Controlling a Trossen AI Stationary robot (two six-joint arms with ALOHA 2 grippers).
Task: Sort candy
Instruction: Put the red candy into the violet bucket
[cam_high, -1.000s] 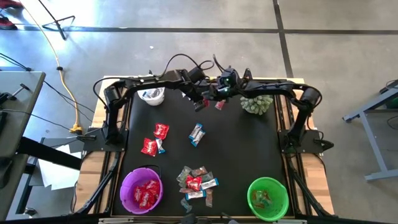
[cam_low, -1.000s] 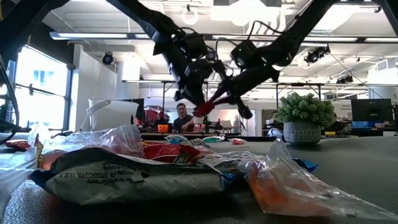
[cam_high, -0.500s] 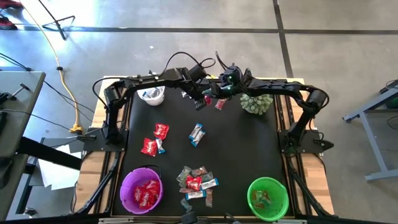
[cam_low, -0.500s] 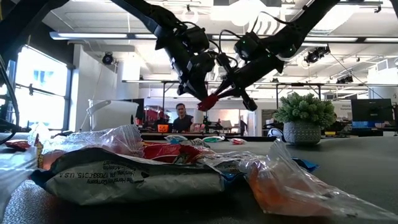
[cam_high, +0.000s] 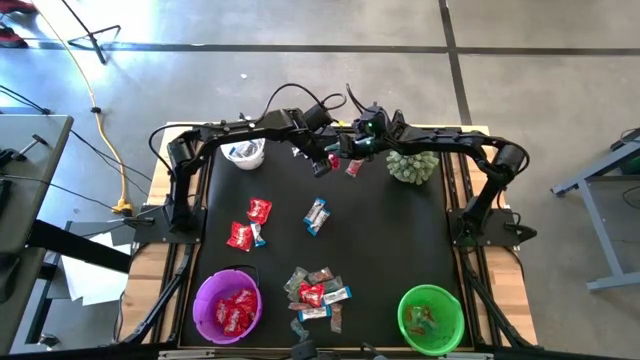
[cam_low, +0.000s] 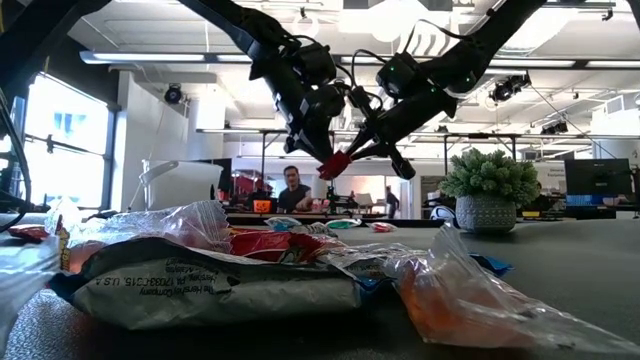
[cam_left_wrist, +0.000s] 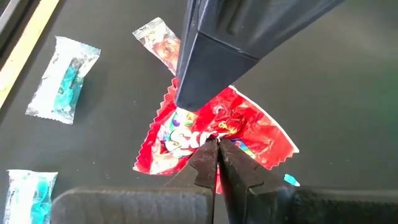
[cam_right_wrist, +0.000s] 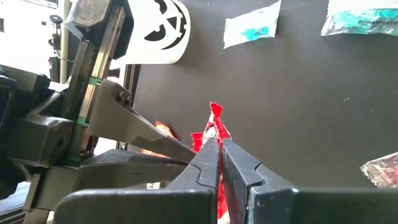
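Above the table's far edge, high view: left gripper (cam_high: 322, 163) and right gripper (cam_high: 347, 160) both pinch one red packet (cam_high: 335, 161). Purple bowl (cam_high: 204, 300) holds red candy (cam_high: 235, 312); green bowl (cam_high: 455, 308) holds mixed pieces. Low view: grey wrapper (cam_low: 210, 284), print unreadable. Left wrist view: packet lettering partly readable.

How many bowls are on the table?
3: a purple bowl at the near left corner, a green bowl at the near right corner, and a white bowl at the far left.
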